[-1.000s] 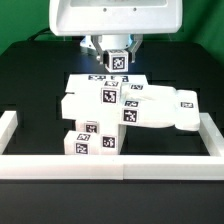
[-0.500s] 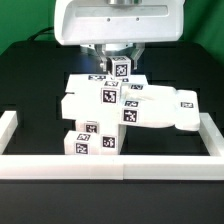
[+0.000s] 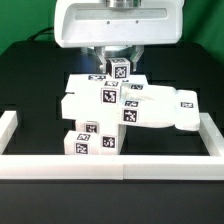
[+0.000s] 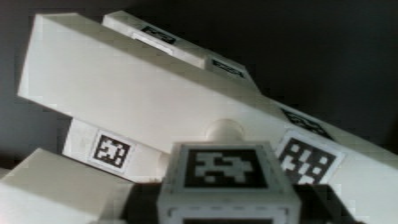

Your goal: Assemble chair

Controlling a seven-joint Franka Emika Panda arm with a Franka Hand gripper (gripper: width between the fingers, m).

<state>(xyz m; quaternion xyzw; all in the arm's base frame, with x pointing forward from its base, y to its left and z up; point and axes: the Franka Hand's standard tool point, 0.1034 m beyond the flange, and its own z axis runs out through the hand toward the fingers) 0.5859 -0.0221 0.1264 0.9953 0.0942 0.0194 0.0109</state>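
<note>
We see the chair (image 3: 120, 112) as matte white blocky parts stacked together in the middle of the black bench (image 3: 30, 80). A low white wall (image 3: 110, 166) borders the bench at the front and at both sides. The front part of the chair stands just behind the front wall, almost touching it. On the exterior view's left and right, dark free bench lies between the chair and the side walls; the right end of the long slab comes near the right wall.

The gripper (image 3: 120, 60) hangs under the glossy white arm (image 3: 118, 20), at the back of the stack. Its jaws are narrow and hold a small block (image 3: 121, 70) with a square tag, and this block sits just above the back slab; we cannot tell if it touches.

The exterior view shows the whole stack and the walls. The wrist view shows only a close part: the block (image 4: 228, 170) with its tag large in front, and behind it a long flat slab (image 4: 160, 90) that runs tilted across the picture, with tags on its narrow edge. Whether the block touches the slab is not clear there either.

Most of the parts have sharp straight edges and flat dull faces.
</note>
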